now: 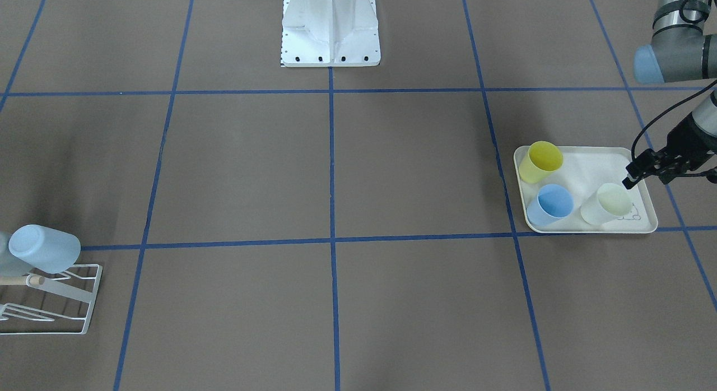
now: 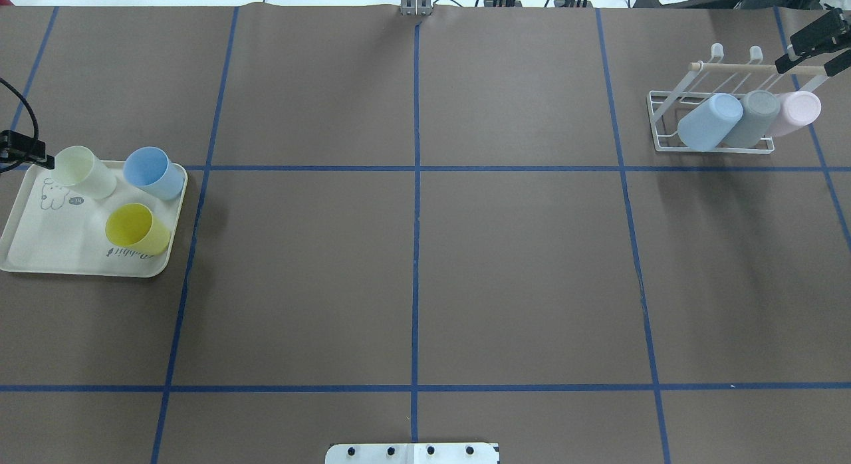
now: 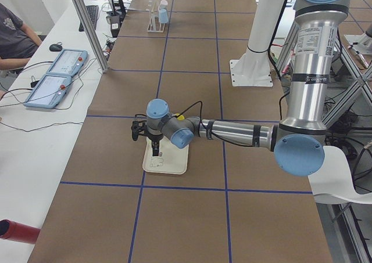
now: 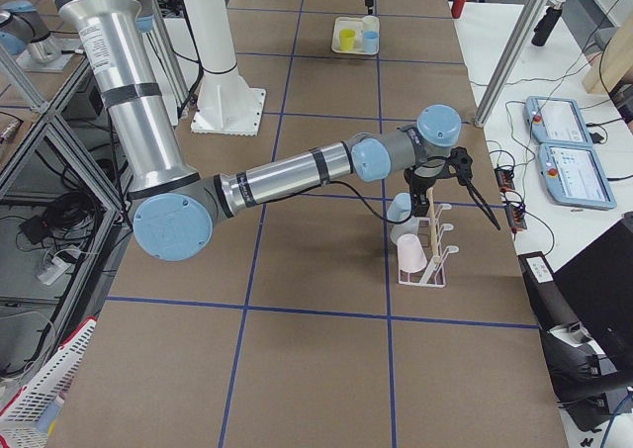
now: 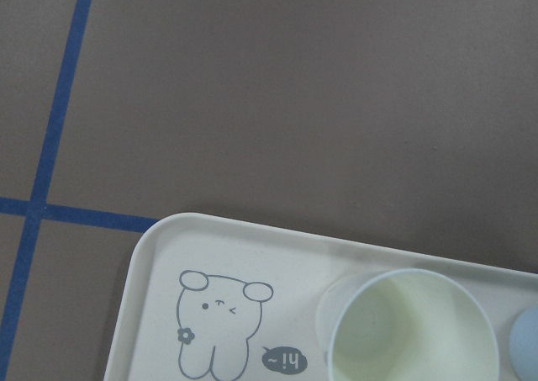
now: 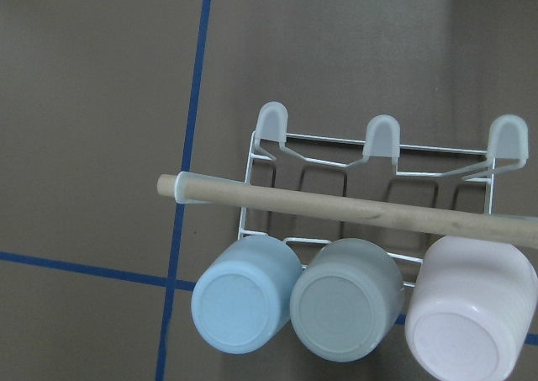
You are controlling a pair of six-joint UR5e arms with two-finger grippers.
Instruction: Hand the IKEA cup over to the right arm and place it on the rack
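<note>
Left gripper (image 1: 628, 177) just beside upright pale cup (image 1: 608, 205), nearer arm, open; right gripper (image 2: 786, 58) open, empty, above rack (image 2: 738, 67).

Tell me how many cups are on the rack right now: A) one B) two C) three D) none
C: the blue cup, grey cup and pink cup sit side by side on the rack.

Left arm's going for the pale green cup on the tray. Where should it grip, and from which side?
Pinch the wall of the pale green cup at the rim, coming straight down: it stands upright, mouth open. Take the side facing the left gripper, away from the blue cup, probably the roomiest.
</note>
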